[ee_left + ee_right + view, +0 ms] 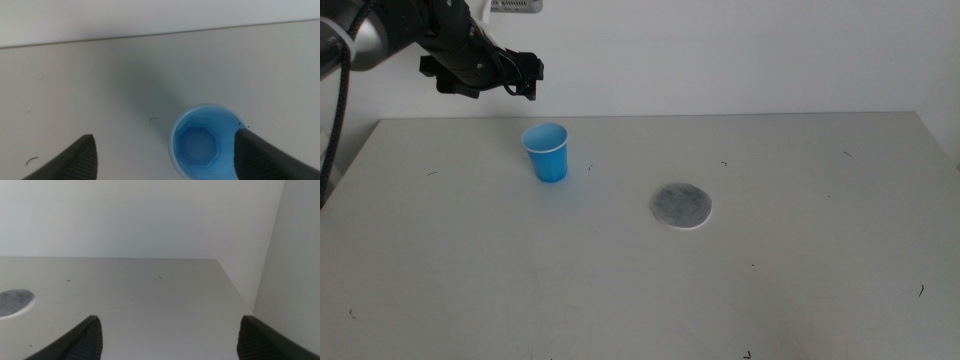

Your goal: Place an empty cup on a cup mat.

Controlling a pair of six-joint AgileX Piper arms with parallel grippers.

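Hovering over the far left part of the pale grey table [640,290], my left gripper [525,80] hangs above and slightly behind the small bright blue tapered paper cup [547,152], its two dark jaws spread wide and holding nothing. In the left wrist view the cup [205,142] lies between the jaws but nearer one of them, so the approach step is in hand and the grasp is not yet made. The cup stands upright near the far edge, left of centre, mouth up, its long axis vertical, the wider white rim uppermost and the interior empty. The flat round mottled grey cup mat [681,206] with a thin white edge lies nearer the table's middle, well apart from the cup. As I judge it, the next move calls for centring the jaws about the cup, descending, and closing lightly, since thin paper walls would deform. My right gripper [167,345] waits near the right edge, jaws also apart and empty, with the mat [15,302] in its sight.
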